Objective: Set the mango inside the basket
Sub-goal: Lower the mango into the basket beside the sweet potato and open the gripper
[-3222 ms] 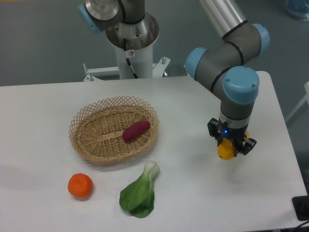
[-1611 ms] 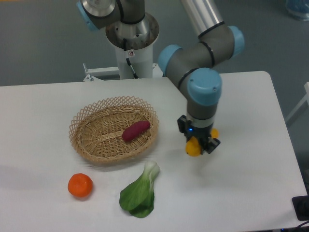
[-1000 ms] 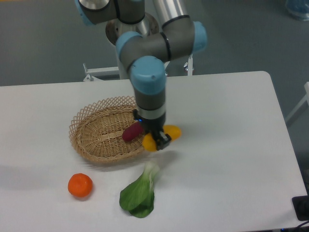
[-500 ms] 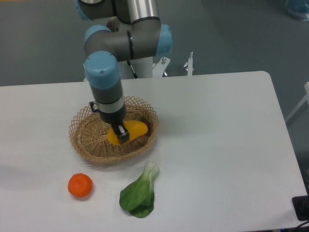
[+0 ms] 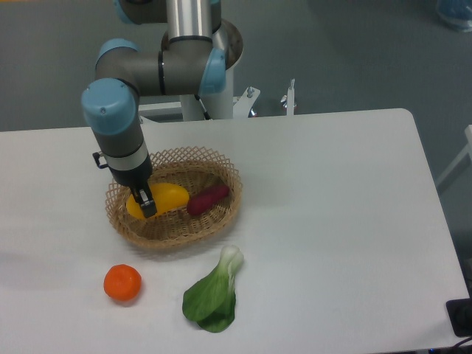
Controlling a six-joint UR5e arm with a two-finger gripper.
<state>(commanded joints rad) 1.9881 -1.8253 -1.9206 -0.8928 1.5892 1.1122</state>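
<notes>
White table (image 5: 354, 221): basket (image 5: 221, 217), tangerine (image 5: 122, 283), bok choy (image 5: 212, 293).

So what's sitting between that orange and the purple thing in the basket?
In the camera view, only the basket's woven front wall and rim, then bare white table. The orange sits outside, the purple tuber inside.
</notes>
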